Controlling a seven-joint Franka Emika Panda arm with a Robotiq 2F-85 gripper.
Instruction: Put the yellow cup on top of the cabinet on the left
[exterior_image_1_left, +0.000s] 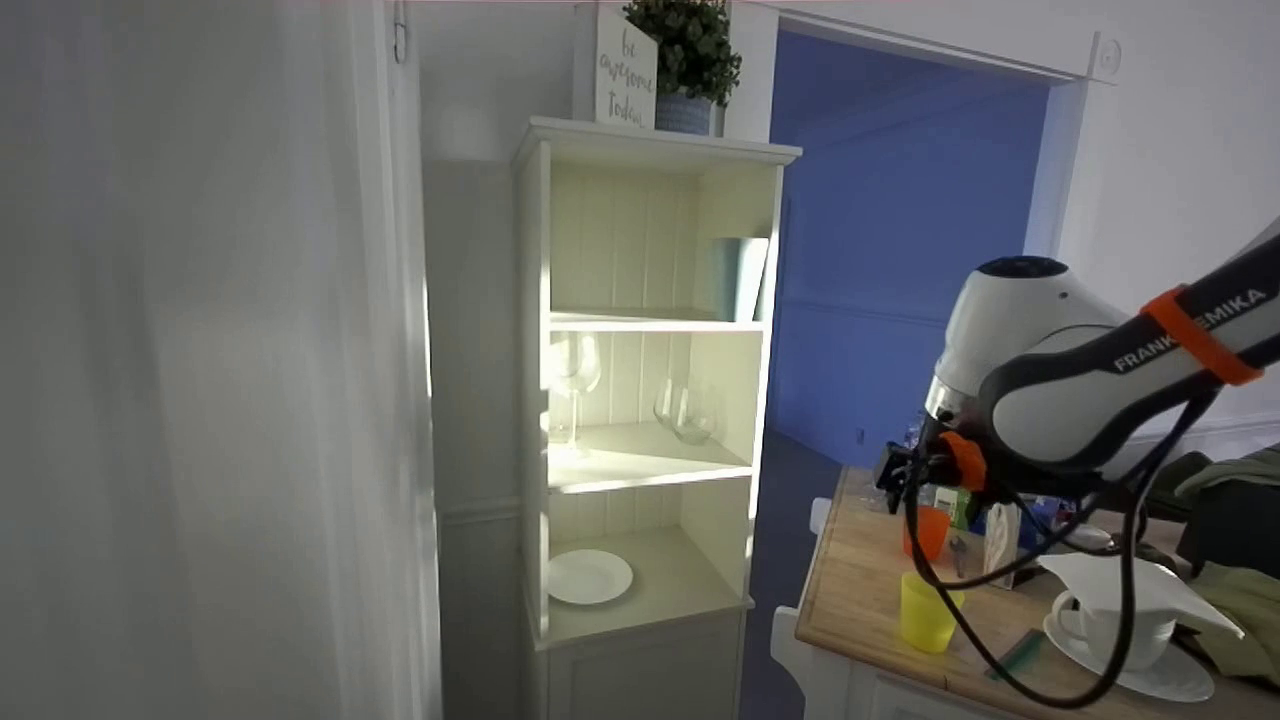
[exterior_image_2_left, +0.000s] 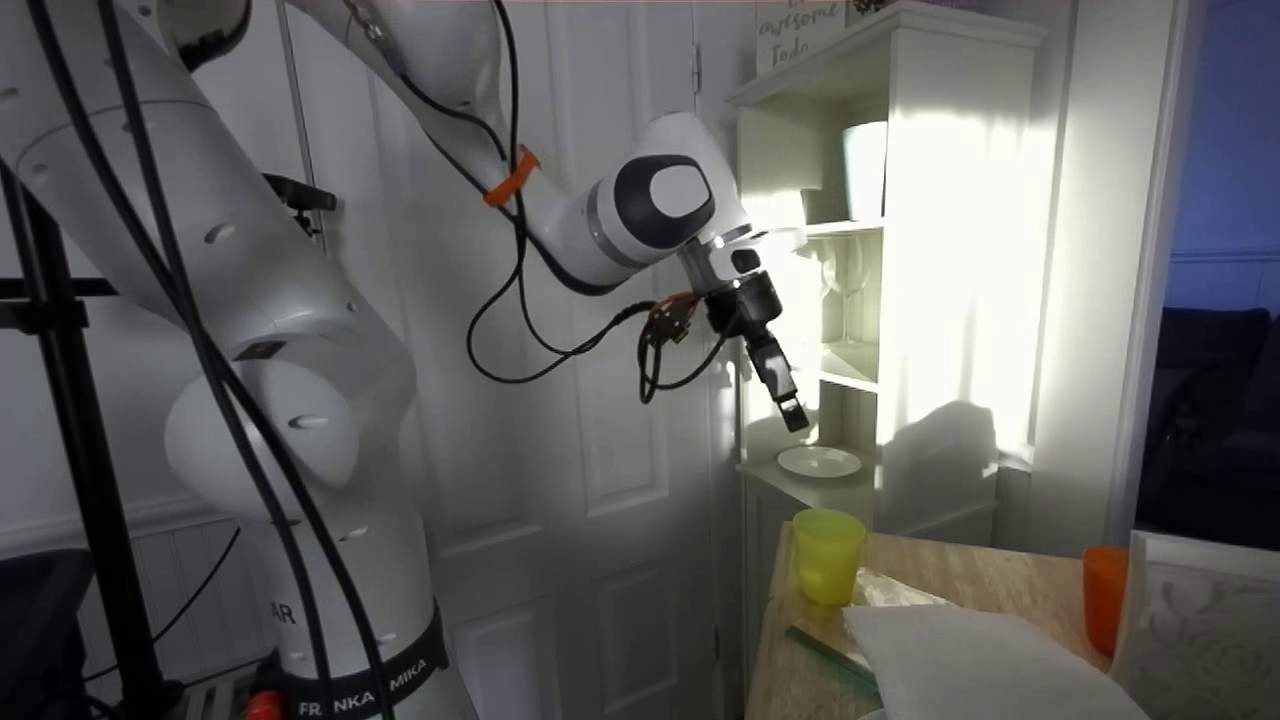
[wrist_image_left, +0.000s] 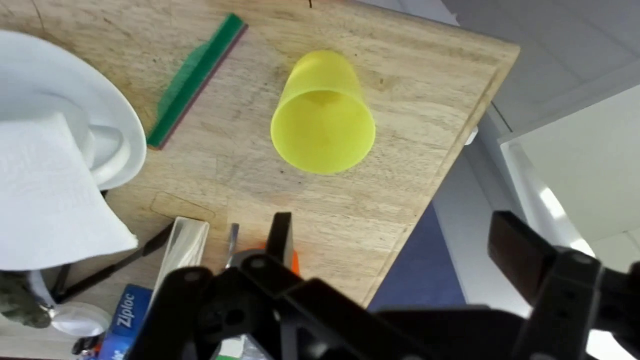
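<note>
While the fingers stand wide apart and hold nothing, the yellow plastic tumbler rests upright on the counter, near its corner. Expect low weight and thin, flexible, perhaps slippery walls; grip gently across the body, just below the rim.

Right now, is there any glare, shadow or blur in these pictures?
In an exterior view, bright light washes out part of the side of the cabinet, with a dark shadow below; in an exterior view, glare partly swallows the stemmed glass; in the wrist view, the yellow cup shows clearly, while the gripper is dark and looks slightly soft.
</note>
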